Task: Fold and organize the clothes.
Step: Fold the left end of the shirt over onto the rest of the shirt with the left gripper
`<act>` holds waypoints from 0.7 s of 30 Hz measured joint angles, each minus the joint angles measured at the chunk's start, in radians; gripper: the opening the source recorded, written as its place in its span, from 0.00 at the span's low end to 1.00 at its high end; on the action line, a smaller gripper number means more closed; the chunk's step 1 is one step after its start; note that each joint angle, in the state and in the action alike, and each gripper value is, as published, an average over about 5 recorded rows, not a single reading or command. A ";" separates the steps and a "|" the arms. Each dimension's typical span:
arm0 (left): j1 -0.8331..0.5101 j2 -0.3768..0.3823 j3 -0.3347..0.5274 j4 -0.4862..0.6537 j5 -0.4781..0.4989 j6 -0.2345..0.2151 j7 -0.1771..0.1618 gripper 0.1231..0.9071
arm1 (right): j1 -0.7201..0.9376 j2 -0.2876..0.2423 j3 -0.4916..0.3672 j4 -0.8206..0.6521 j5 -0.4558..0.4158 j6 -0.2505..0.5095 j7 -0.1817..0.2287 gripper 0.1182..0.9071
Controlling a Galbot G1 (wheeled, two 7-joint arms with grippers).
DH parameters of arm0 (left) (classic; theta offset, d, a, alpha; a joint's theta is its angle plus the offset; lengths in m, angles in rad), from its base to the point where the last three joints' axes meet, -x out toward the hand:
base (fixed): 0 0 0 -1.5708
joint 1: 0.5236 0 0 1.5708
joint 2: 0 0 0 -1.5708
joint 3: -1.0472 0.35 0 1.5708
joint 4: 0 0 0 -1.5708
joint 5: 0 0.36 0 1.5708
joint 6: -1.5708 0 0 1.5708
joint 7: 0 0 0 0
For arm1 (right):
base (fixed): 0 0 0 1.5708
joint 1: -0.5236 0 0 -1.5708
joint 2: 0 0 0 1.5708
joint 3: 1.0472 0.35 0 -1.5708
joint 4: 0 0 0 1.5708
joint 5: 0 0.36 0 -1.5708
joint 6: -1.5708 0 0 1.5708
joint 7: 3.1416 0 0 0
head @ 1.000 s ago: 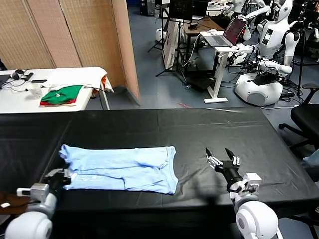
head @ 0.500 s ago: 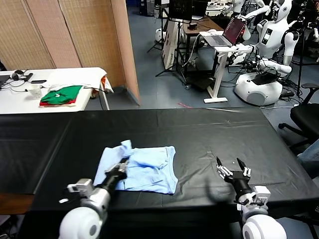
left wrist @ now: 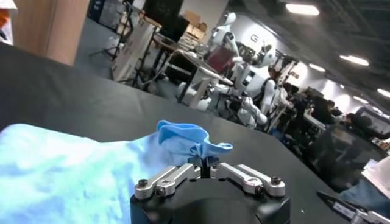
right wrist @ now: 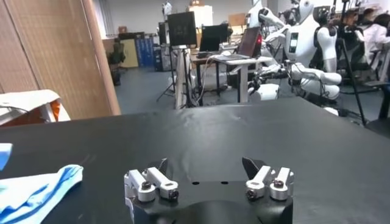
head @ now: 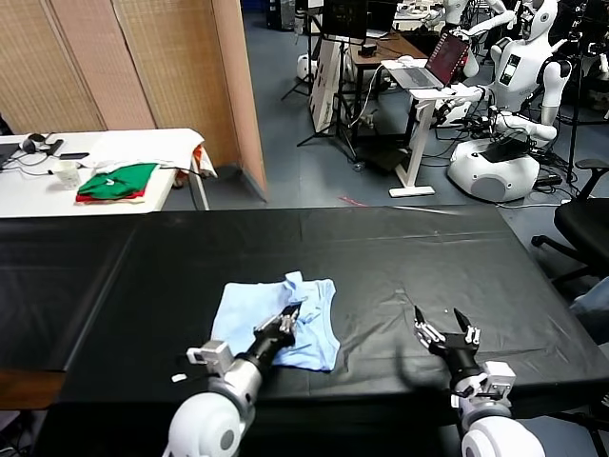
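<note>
Pale blue T-shirt (head: pixel 276 319) lies partly folded on the black table (head: pixel 400 257), near edge, a bit left of centre; the fold leaves a raised ridge of fabric at its far right corner. Left tool (head: pixel 288 318) sits over the shirt's right half, clenched on a pinch of the blue fabric; the left wrist view shows a bunched tuft of T-shirt (left wrist: pixel 194 139) standing up right at the closed left tool (left wrist: pixel 208 161), rest of the cloth spread flat on the near left side. Left arm reaches in from the near edge, angled toward the far right. Right tool (head: pixel 447 329) hovers over bare table near the near edge, right of the shirt and well apart from it, fingers spread wide, holding nothing. Right wrist view confirms: right tool (right wrist: pixel 207 168) splayed with only black tabletop between its tips, and a corner of the blue T-shirt (right wrist: pixel 36 189) off to the side. Far left, a white side table (head: pixel 143 143) carries a green and red garment pile (head: pixel 118 182). Far right there are humanoid robots (head: pixel 519 86) and a laptop (head: pixel 438 65) on a stand.
</note>
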 joint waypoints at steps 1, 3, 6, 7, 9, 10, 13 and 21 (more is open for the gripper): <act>-0.002 -0.004 0.004 0.005 0.008 -0.002 0.001 0.08 | -0.001 0.000 -0.002 0.000 -0.001 0.000 0.000 1.00; -0.007 -0.013 0.010 0.016 0.026 -0.008 0.003 0.08 | -0.003 0.000 -0.006 0.002 -0.005 0.000 -0.001 1.00; -0.016 -0.025 0.014 0.037 0.052 -0.021 0.007 0.08 | -0.006 0.000 -0.013 0.006 -0.013 0.000 -0.004 1.00; -0.018 -0.029 0.015 0.045 0.061 -0.026 0.008 0.08 | -0.006 0.000 -0.015 0.007 -0.016 0.000 -0.005 1.00; -0.020 -0.036 0.016 0.061 0.079 -0.035 0.010 0.08 | -0.007 0.000 -0.021 0.008 -0.022 0.000 -0.007 1.00; -0.020 -0.039 0.017 0.069 0.088 -0.039 0.010 0.08 | -0.007 0.000 -0.025 0.008 -0.025 0.000 -0.009 1.00; -0.016 -0.048 0.019 0.086 0.103 -0.048 0.011 0.15 | -0.006 -0.003 -0.037 0.008 -0.036 0.000 -0.017 1.00; 0.001 -0.073 0.040 0.070 0.019 -0.041 0.010 0.74 | -0.002 -0.039 -0.078 0.010 -0.041 -0.004 -0.066 1.00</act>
